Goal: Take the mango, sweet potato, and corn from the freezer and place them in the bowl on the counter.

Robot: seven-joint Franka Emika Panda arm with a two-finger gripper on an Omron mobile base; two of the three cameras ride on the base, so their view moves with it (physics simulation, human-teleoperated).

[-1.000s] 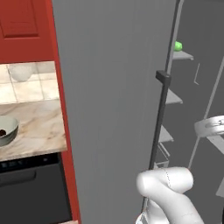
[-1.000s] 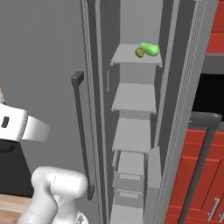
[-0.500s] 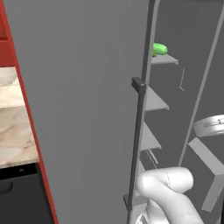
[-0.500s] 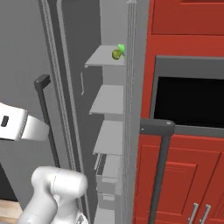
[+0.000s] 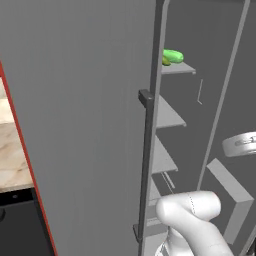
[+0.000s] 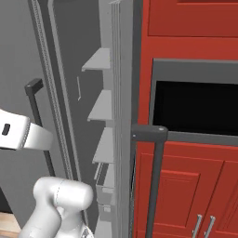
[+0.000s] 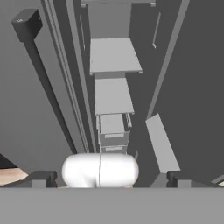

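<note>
The freezer (image 5: 90, 115) stands open, its grey door and vertical bar handle (image 5: 146, 165) close in front of me. On its top shelf (image 5: 176, 67) lie two green food items (image 5: 172, 56): one bright green and oblong, one darker beside it. I cannot tell which is the mango and which the corn. The sweet potato and the bowl are out of view. A sliver of the marbled counter (image 5: 9, 150) shows at the far left. In the hand view my gripper (image 7: 111, 179) is open and empty, its fingertips (image 7: 41, 179) wide apart, looking along the grey inner shelves (image 7: 113, 54).
Red cabinets (image 6: 190, 28) and a black appliance front (image 6: 195, 100) stand to the right of the freezer. The freezer's door handle (image 6: 37, 121) is near my arm. Lower shelves (image 6: 102, 107) hold nothing that I can see.
The whole scene has slid left in both base views, so the base has moved right. The bowl and most of the counter left the picture. The gripper stayed open.
</note>
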